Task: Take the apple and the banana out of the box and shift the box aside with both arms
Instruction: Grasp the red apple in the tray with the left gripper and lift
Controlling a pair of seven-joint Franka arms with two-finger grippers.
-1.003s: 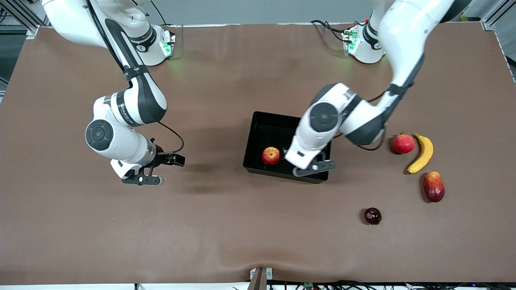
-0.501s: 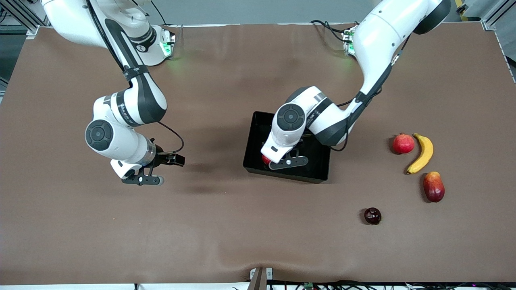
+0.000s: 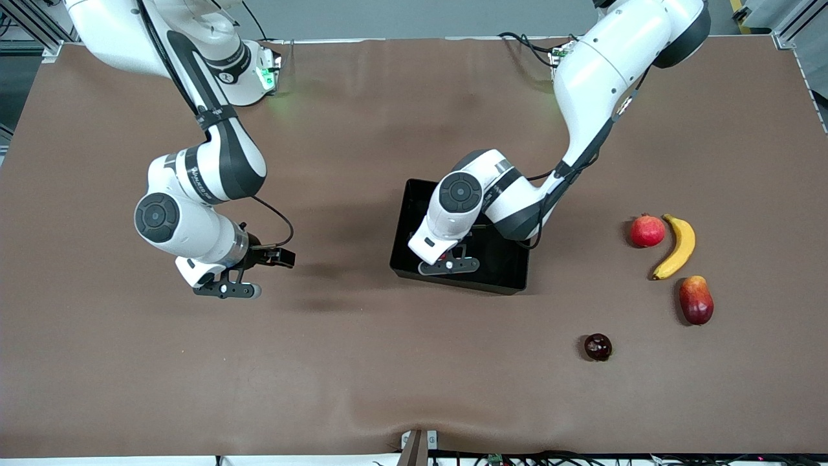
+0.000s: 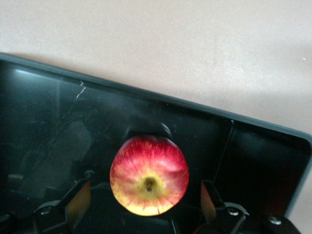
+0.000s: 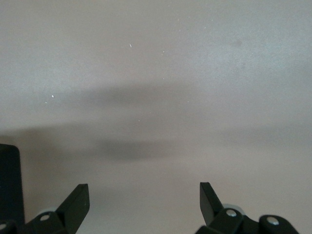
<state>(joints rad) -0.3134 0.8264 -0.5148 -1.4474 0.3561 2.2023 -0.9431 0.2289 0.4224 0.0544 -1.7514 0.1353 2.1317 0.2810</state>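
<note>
The apple (image 4: pixel 149 182), red with yellow streaks, lies in the black box (image 3: pixel 501 279) near the table's middle. In the left wrist view it sits stem end up between the two fingers (image 4: pixel 78 204) of my left gripper (image 4: pixel 145 207), which is open and not touching it. The box's rim (image 4: pixel 146 94) runs past the apple. In the front view my left gripper (image 3: pixel 448 265) hangs over the box and hides the apple. The yellow banana (image 3: pixel 676 246) lies on the table toward the left arm's end. My right gripper (image 3: pixel 226 288) waits open and empty over bare table, also seen as the right gripper (image 5: pixel 144 202).
A red pomegranate (image 3: pixel 647 231) lies just beside the banana. A red-orange mango-like fruit (image 3: pixel 696 299) lies nearer the front camera than the banana. A small dark fruit (image 3: pixel 598 347) lies nearer still. The brown cloth (image 3: pixel 362 362) covers the table.
My left gripper has moved across the box toward the right arm's end, from beside the apple to right over it, and now hides it in the front view. The right arm has hardly moved.
</note>
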